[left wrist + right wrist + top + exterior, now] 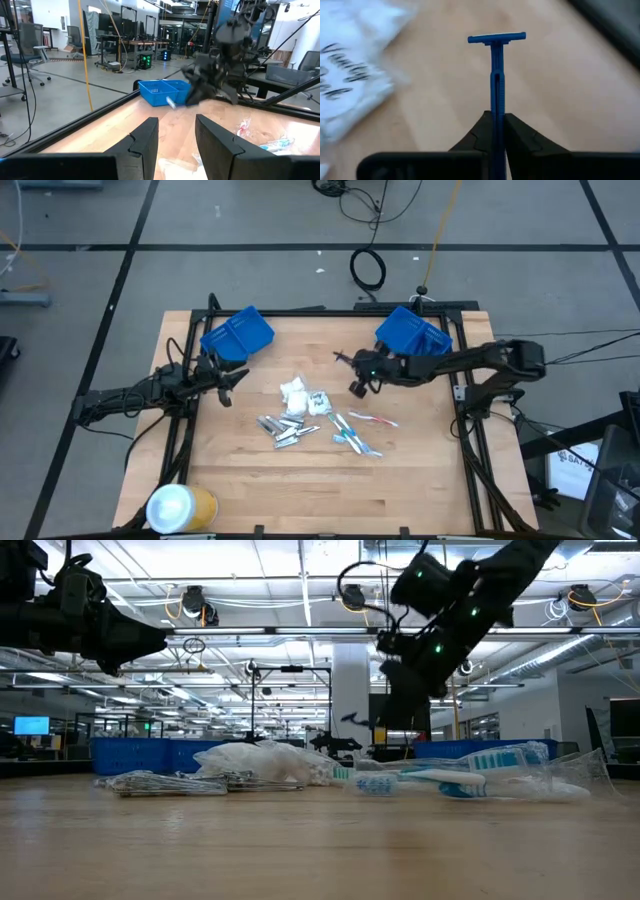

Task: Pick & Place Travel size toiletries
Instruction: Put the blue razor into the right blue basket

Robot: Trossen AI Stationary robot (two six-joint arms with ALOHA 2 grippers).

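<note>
The right gripper (496,117) was clamped on a blue razor (495,65) by its thin handle. The razor could perhaps twist or slip out on the way to the right blue bin (412,332).

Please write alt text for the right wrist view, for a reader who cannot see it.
The right gripper is shut on the handle of a slim dark blue plastic razor, whose T-shaped head points away from the camera above a light wooden table. A blurred white packet with dark script lettering lies on the table at one side.
</note>
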